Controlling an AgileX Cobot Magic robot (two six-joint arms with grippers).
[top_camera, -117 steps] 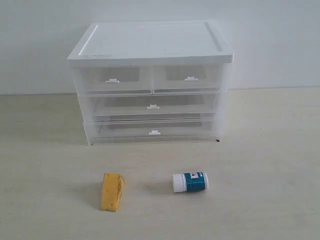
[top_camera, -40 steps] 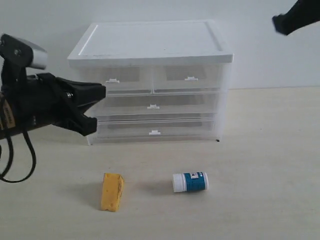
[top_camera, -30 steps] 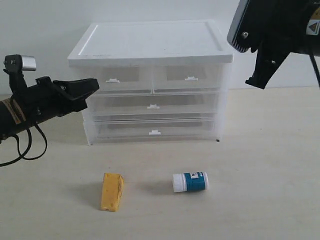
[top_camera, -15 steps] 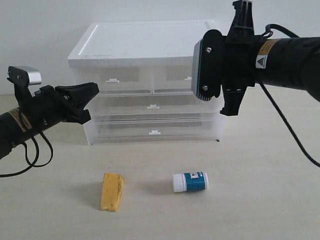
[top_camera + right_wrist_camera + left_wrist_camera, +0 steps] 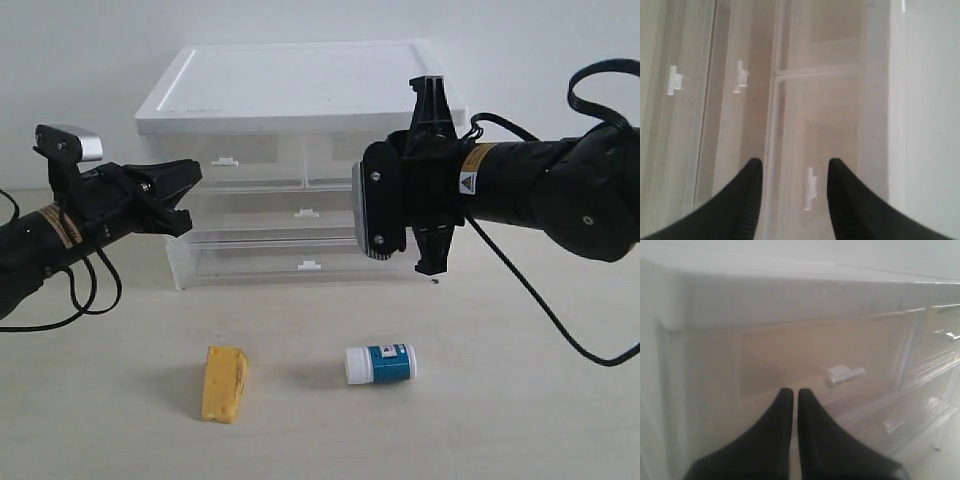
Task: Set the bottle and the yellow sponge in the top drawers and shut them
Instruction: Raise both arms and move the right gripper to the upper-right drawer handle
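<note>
The yellow sponge (image 5: 224,383) and the bottle (image 5: 380,363) lie on the table in front of the cabinet, the bottle on its side. Both top drawers are shut. My left gripper (image 5: 191,173) is shut and empty, and its tips (image 5: 791,390) are close to the top left drawer (image 5: 780,360), just short of its handle tab (image 5: 844,375). My right gripper (image 5: 792,162) is open and faces the top right drawer (image 5: 835,145), with that drawer's handle tab (image 5: 811,189) between the fingers. In the exterior view the right wrist (image 5: 420,190) hides that drawer.
The white-topped cabinet (image 5: 300,85) stands at the back of the table. Two full-width drawers (image 5: 307,213) sit shut below the top ones. A black cable (image 5: 560,320) loops from the right arm over the table's right side.
The right arm has swung down and left in front of the top right drawer, and its jaws have opened. The left arm has edged slightly closer to the cabinet.
</note>
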